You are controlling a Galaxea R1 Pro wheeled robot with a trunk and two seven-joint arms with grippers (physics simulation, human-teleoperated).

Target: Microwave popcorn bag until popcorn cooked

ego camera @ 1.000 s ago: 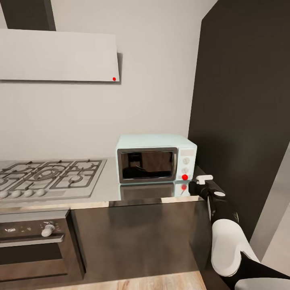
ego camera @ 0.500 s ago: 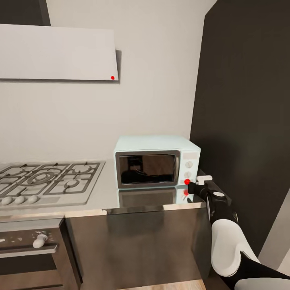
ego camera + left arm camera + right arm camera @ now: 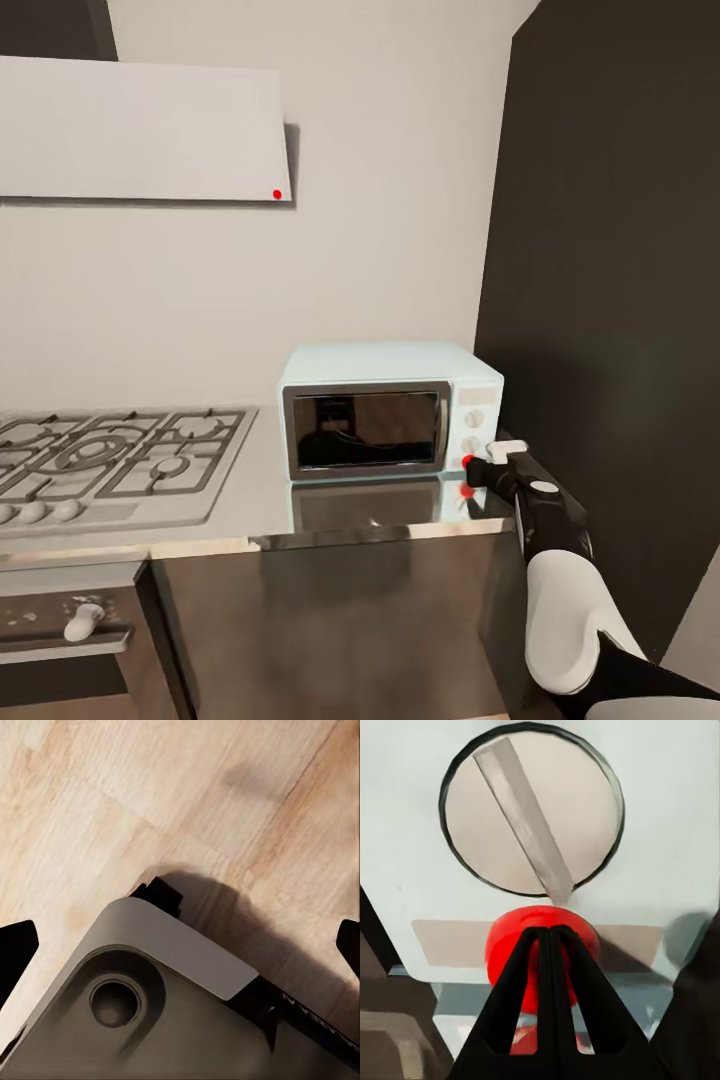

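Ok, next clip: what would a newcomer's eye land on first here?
Probably the mint-blue microwave, door closed, standing on the steel countertop between the gas hob and a dark wall. Next, the right end effector, fingers shut together, tips against the red button below a round knob on the microwave's panel.

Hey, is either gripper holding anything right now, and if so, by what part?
Nothing is held. The right gripper has its fingers closed together, tips at the red button on the microwave. The left gripper's fingers are spread apart over the wooden floor.
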